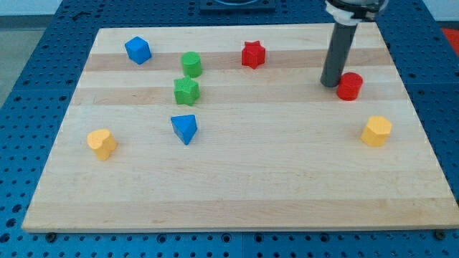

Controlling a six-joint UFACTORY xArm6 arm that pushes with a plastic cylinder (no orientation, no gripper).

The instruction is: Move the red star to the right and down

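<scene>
no gripper here so nothing's held, just my tip (pixel 330 84) down on the board (pixel 237 193), right up against the red cylinder (pixel 350 86) on its left. red star (pixel 252 54) sits well apart near the view's top, bare wood below and right of it.

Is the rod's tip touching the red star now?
Apart. The camera view shows bare board between my tip and the red star; the tip stands beside the red cylinder instead.

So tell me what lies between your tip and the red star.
Nothing: in the camera view, bare board separates my tip from the red star.
</scene>
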